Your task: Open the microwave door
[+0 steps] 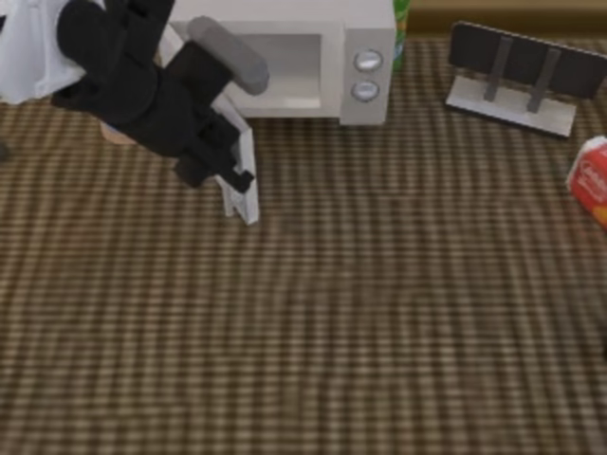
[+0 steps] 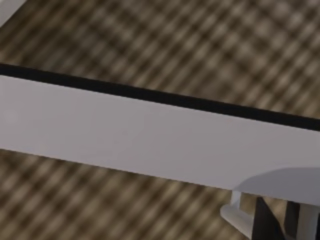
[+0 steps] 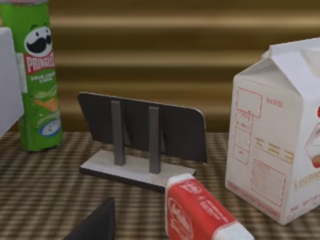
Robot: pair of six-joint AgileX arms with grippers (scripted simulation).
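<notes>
1. One large white box, the microwave (image 1: 322,57), stands at the far edge of the table (image 1: 379,313), left of the middle in your top view. It has flat walls and two round silver knobs (image 1: 367,76) on its right panel.
2. You see the table covered with a woven cloth in a brown and beige check pattern.
3. You see the microwave cavity open to the front; its inside is pale, and you cannot tell if something lies in it.
4. You find the microwave door (image 1: 242,175) swung outward from the left side of the microwave, standing as a thin white slab on edge over the cloth. In the left wrist view it (image 2: 150,135) is a smooth white band with a dark line along one edge.
5. You see the left gripper (image 1: 223,171) right at the outer end of the door, with the black left arm coming from the upper left corner. You cannot tell if its fingers are clenched on the door or released.
6. You see only a black finger of the right gripper, at the bottom left of the right wrist view.
7. You see on the right side a dark slatted rack (image 1: 517,71) on a grey base, a red and white carton (image 1: 590,175) lying down, a white milk carton (image 3: 275,135) upright, and a green chips tube (image 3: 37,75) beside the microwave.
</notes>
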